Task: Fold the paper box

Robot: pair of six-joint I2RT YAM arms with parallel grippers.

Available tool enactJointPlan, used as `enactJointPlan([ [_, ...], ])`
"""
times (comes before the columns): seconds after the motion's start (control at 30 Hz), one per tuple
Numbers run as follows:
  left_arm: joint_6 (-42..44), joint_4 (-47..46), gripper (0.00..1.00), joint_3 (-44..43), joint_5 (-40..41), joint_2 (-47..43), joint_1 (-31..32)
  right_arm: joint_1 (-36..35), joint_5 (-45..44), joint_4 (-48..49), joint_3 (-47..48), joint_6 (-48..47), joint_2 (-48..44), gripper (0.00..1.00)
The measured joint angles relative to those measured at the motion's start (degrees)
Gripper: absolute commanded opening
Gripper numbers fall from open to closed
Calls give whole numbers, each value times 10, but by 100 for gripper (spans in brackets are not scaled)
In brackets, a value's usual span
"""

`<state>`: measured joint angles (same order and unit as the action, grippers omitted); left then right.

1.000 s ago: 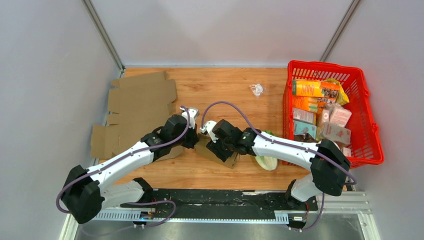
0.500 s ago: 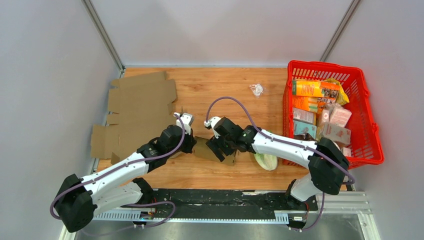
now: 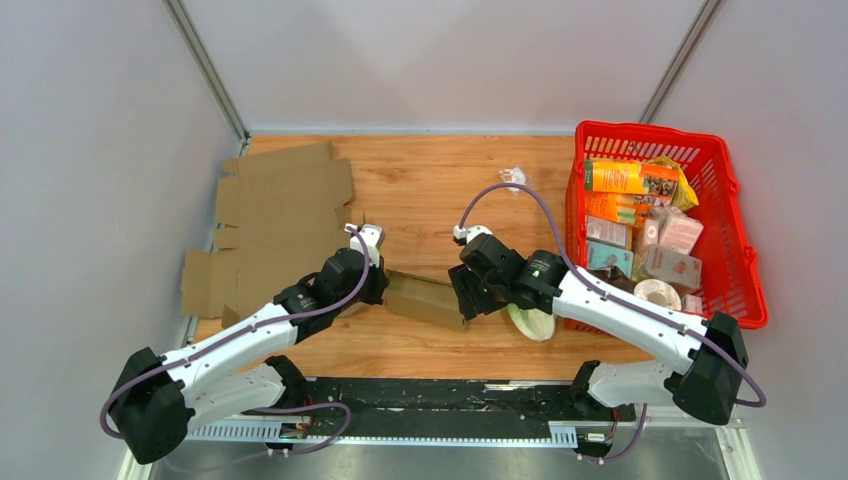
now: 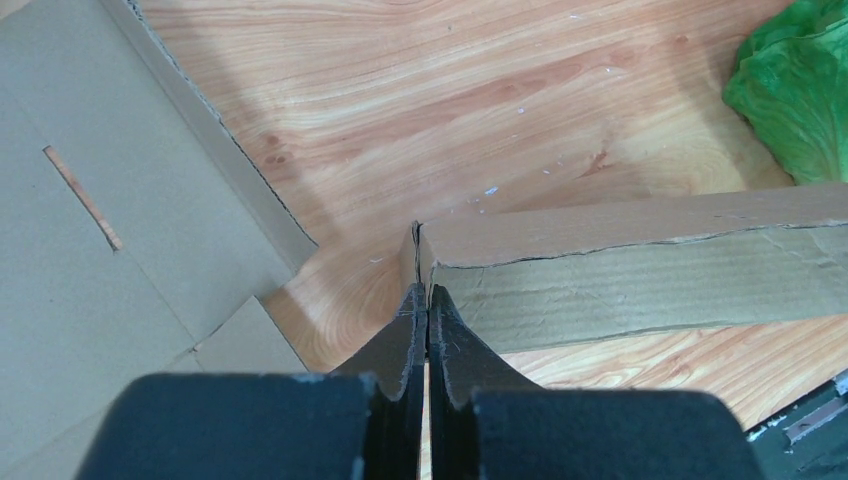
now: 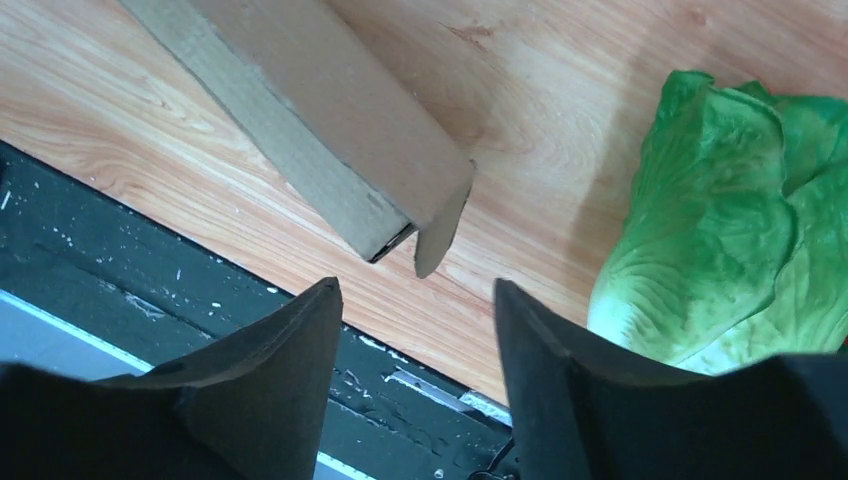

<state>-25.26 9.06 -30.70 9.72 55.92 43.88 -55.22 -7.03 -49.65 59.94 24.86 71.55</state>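
This is a robot test cell in a lab, not a home or shop. Plain pale wall panels (image 3: 450, 60) with metal corner posts close in a wooden table (image 3: 440, 180). A black mounting rail (image 3: 450, 395) runs along its near edge, behind both sets of jaws. The goods are a mixed lot. A red basket (image 3: 650, 130) of packets stands to the right of the right gripper (image 5: 415, 285)'s jaws, with a whole head of lettuce just beside them. Flat cardboard sheets (image 3: 285, 205) lie left of the left gripper (image 4: 428, 290)'s jaws.

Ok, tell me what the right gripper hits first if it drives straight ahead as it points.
Probably the loose flap at the end of the cardboard box, straight ahead of the open right gripper; depth is unclear, so maybe the table.
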Motion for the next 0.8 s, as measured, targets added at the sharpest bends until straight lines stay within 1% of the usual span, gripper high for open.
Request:
enactJointPlan([
  [0.07, 0, 5, 0, -2, 3, 0, 0, 2, -5, 2, -4, 11, -2, 42],
  [0.1, 0, 8, 0, -3, 4, 0, 2, 2, -7, 4, -7, 14, -2, 34],
  [0.2, 0, 17, 0, -6, 11, -2, 6, 3, -16, 7, -12, 20, 0, 17],
  [0.27, 0, 21, 0, -6, 15, -3, 8, 4, -21, 10, -12, 21, 5, 12],
  [0.3, 0, 23, 0, -7, 16, -4, 9, 4, -23, 11, -12, 23, 7, 5],
  [0.33, 0, 23, 0, -7, 18, -4, 11, 5, -24, 13, -12, 24, 11, 1],
  [0.37, 0, 23, 0, -7, 20, -4, 13, 5, -24, 15, -12, 24, 15, 0],
  [0.57, 0, 34, 0, -12, 40, -4, 24, 7, -11, 16, -6, 39, 34, 0],
  [0.8, -4, 46, 0, -17, 72, 0, 39, 17, 26, 20, 10, 86, 38, 0],
])
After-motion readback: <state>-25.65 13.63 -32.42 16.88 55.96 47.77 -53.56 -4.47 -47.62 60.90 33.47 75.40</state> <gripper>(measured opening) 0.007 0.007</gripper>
